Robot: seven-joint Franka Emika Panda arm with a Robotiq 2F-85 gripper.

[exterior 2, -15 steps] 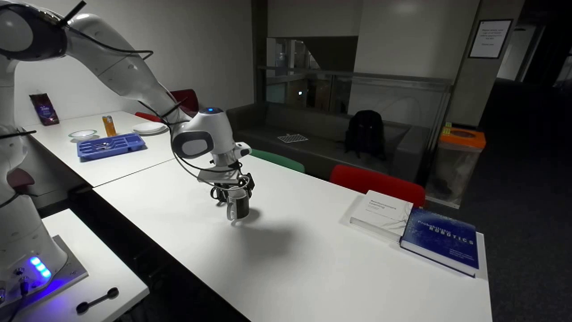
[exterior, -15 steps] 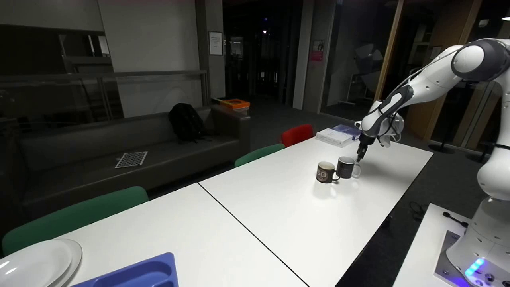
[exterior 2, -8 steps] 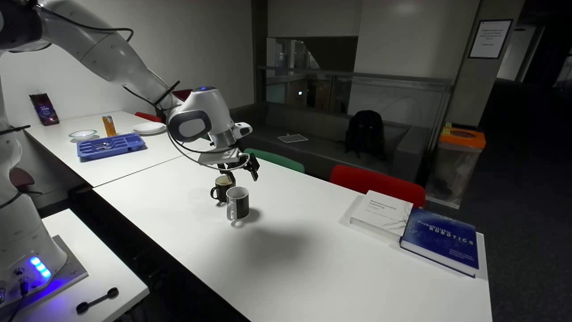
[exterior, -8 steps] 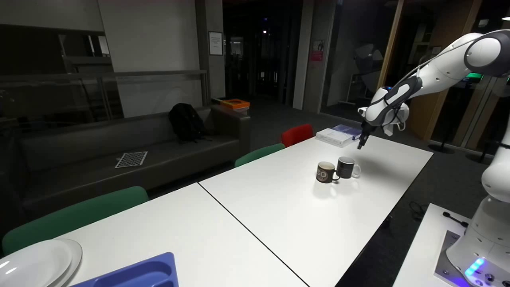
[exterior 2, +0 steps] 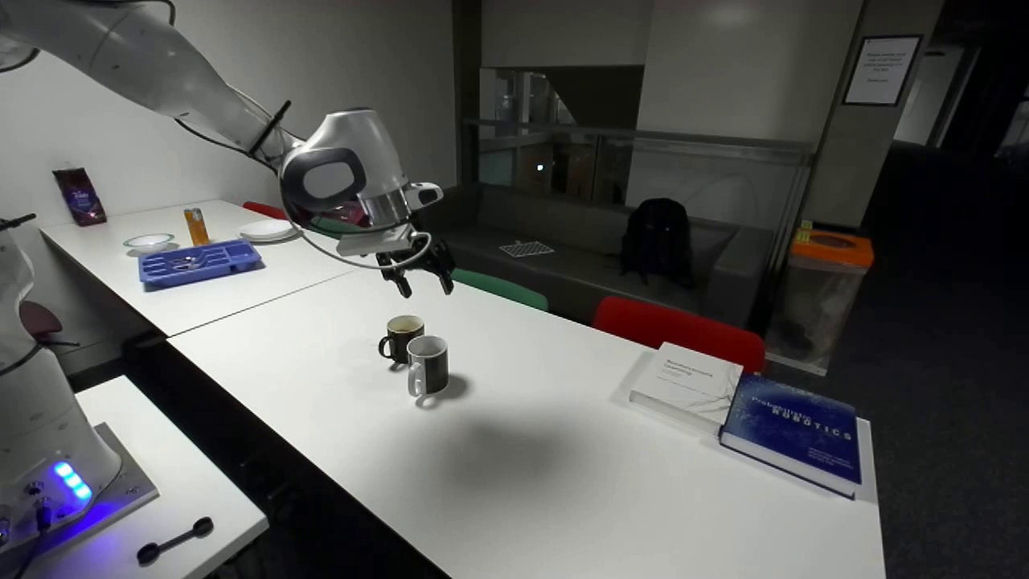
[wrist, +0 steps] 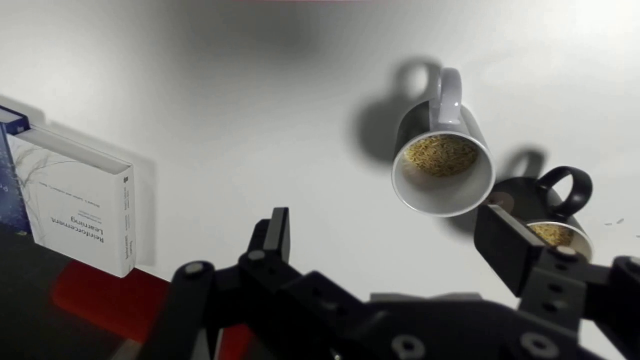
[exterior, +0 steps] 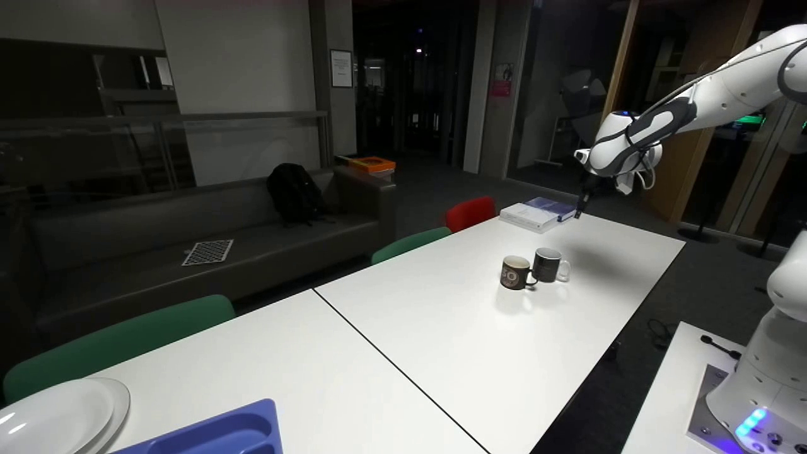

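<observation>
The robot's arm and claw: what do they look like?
The arm is glossy white, built of smooth rounded segments, with dark grey trim around an oval cap near its end. Thin cables run along it, and the white base carries blue lights. The gripper is black and angular: two jointed fingers end in flat pads, with pale round bolt heads.

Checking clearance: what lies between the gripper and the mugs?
Only open air separates the gripper from the black-handled mug and white-handled mug in both exterior views.
</observation>
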